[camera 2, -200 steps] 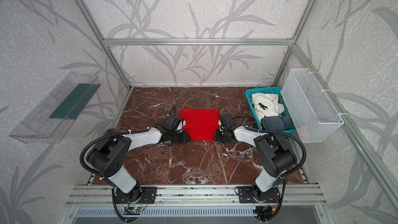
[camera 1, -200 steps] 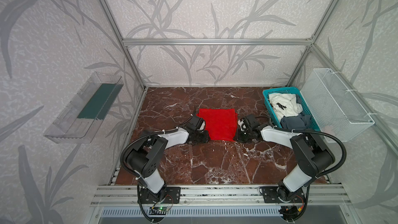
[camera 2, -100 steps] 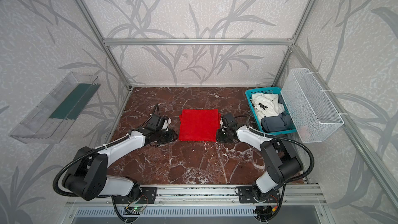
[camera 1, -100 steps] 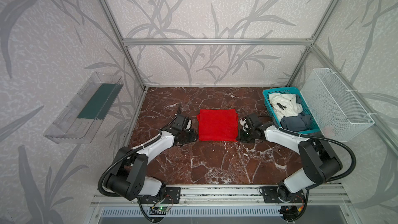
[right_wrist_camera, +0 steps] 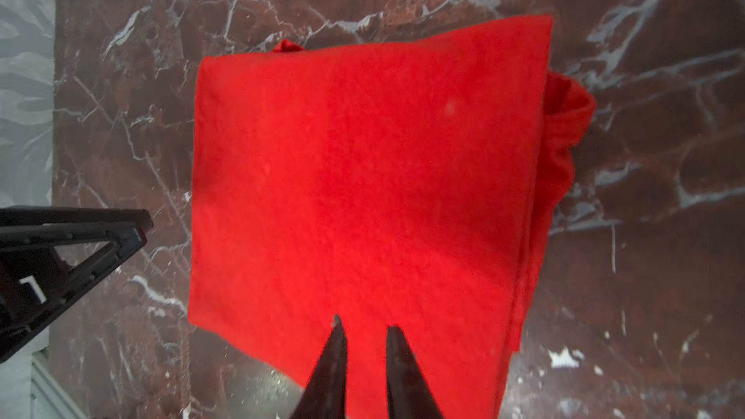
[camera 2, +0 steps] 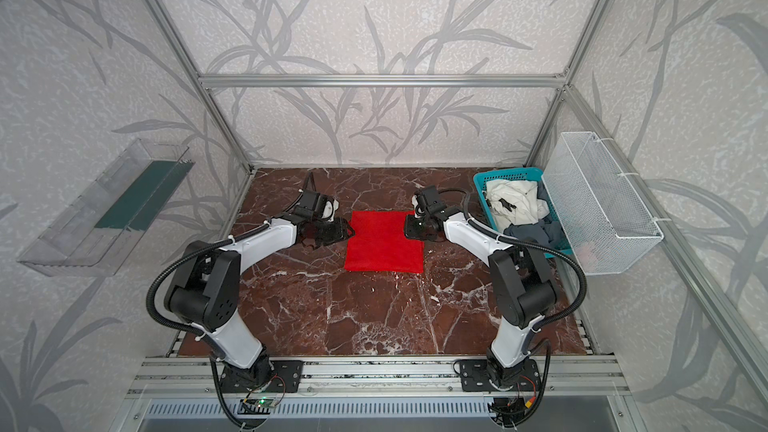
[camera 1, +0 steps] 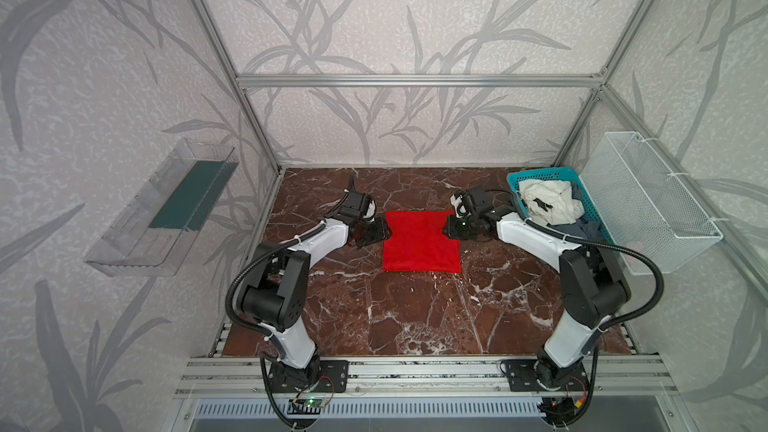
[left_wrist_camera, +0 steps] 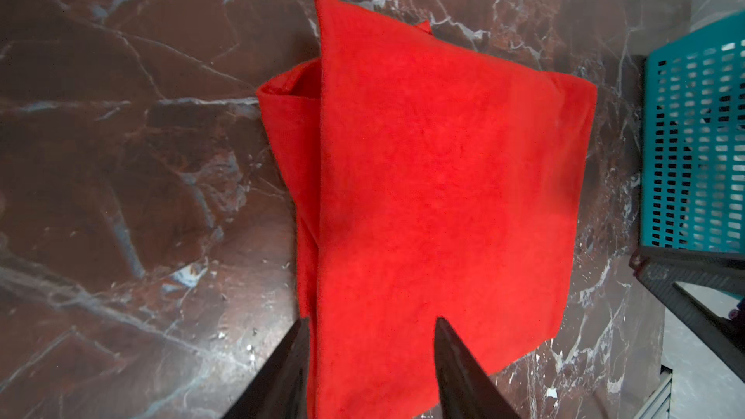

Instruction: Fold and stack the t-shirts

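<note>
Finds, left of centre in a top view, the left gripper [camera 1: 385,233] spread wider than a second ago at the left edge of the folded red t-shirt [camera 1: 420,245] flat on the bench [camera 1: 395,317] mid-frame, then the right gripper [camera 1: 446,229] only narrowly parted over its right edge, suggesting release after a finished fold.

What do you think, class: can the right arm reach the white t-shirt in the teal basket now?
Probably yes: the white t-shirt lies uncovered on top in the open teal basket, close beside the right arm; nothing stands between them.
</note>
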Tool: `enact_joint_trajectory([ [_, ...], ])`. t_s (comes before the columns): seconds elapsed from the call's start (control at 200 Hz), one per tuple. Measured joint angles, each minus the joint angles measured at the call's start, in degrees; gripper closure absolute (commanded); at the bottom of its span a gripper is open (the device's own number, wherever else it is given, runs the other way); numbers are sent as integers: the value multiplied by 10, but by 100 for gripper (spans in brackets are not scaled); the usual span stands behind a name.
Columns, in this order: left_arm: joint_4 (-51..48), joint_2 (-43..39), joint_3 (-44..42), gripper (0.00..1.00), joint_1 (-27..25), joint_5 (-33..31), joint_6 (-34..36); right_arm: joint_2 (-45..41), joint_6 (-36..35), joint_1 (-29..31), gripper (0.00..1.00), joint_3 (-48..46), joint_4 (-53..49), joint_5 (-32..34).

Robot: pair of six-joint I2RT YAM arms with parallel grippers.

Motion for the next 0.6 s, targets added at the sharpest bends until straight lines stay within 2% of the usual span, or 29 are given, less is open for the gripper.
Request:
enact_joint_trajectory([
  [0.32, 0, 50, 3, 49, 26, 31, -6, 112, -5, -54, 80, 70, 49, 7],
  [0.6, 8, 68, 1, 48, 29, 60, -15, 198, 18, -92, 80, 112, 98, -39],
])
